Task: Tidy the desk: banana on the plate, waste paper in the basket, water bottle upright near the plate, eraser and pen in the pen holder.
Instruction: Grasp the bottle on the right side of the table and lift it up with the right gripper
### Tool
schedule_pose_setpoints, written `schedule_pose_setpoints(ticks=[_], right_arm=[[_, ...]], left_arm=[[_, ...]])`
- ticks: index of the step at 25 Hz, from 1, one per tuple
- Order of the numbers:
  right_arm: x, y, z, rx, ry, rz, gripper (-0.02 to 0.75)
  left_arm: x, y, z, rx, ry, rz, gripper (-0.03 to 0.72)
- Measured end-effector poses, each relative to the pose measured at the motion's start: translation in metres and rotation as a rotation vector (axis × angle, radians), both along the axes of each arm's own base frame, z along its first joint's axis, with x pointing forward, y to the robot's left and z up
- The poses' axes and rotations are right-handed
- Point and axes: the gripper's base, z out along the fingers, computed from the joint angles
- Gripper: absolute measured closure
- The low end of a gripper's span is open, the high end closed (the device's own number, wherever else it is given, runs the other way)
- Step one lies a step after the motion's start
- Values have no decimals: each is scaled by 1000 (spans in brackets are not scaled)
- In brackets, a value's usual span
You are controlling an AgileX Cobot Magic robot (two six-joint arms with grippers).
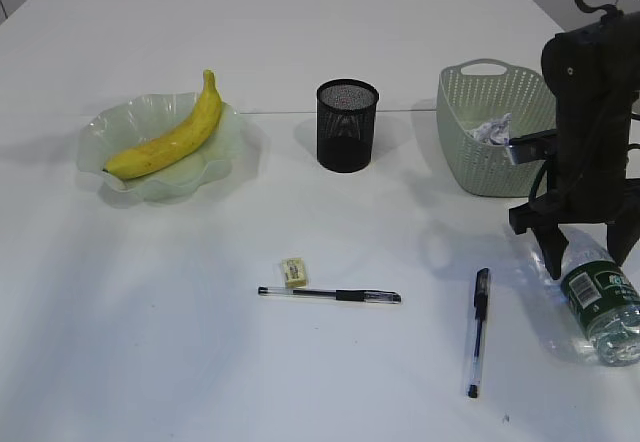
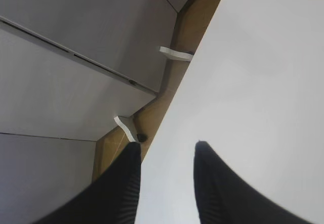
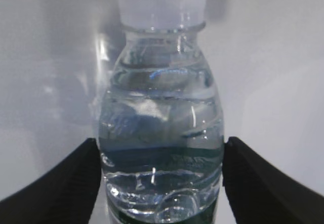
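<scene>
The water bottle lies on its side at the right front of the table. My right gripper comes down over its shoulder. In the right wrist view the bottle fills the gap, and both black fingers rest against its sides. The banana lies on the pale green plate. Crumpled waste paper sits inside the basket. A yellow eraser and a pen lie at centre front, with a second pen to their right. The black mesh pen holder stands mid-table. My left gripper is open and holds nothing.
The left wrist view looks past the table's edge to a wooden floor and grey cabinet fronts. The right arm stands close in front of the basket's right side.
</scene>
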Motion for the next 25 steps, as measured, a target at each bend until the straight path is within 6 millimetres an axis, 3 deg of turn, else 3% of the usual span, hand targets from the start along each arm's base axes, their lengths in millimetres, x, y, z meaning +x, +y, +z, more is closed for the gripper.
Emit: schedule_pose_setpoints(ticks=[25], right_arm=[[1, -2, -7, -23, 13, 0, 183]], left_arm=[[-1, 0, 0, -2, 12, 10, 446]])
